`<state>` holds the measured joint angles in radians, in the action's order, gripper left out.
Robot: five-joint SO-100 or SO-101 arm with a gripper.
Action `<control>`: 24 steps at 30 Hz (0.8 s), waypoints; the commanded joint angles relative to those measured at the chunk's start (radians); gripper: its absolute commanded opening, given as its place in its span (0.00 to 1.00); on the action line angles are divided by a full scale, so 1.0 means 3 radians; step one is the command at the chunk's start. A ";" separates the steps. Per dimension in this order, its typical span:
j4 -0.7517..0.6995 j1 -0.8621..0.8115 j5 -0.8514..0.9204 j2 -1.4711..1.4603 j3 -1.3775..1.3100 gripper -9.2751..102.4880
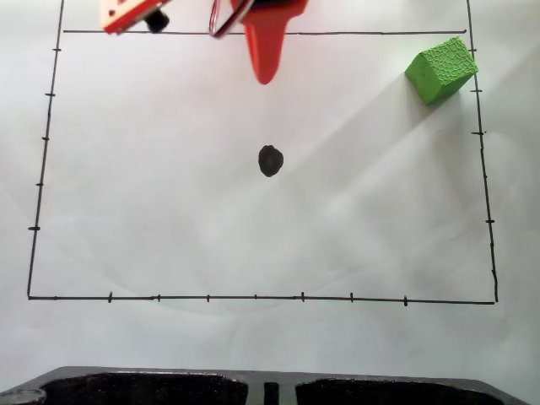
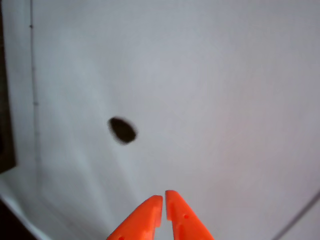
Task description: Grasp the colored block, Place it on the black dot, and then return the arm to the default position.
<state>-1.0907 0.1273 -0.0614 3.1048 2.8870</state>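
Gripper [image 2: 164, 197] nearly closed and empty at wrist view's bottom centre, black dot [image 2: 122, 130] above-left, green block [image 1: 440, 69] upper right in fixed view.

Looks like a hobby or lab test bench rather than a kitchen or shop. Plain white paper sheet [image 1: 169, 169] with a hand-drawn ruled rectangle [image 1: 253, 297] and tick marks, under an orange printed arm [image 1: 268, 34].

White paper [image 1: 169, 186] bearing a hand-drawn ticked rectangle [image 1: 253, 297] is covering the surface; a dark moulded edge [image 1: 143, 388] is lying along the bottom.
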 commanded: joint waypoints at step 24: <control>-0.0874 0.1938 -0.2020 -0.3073 -0.2730 0.08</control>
<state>-1.3453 0.6703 -0.6366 2.2181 2.1384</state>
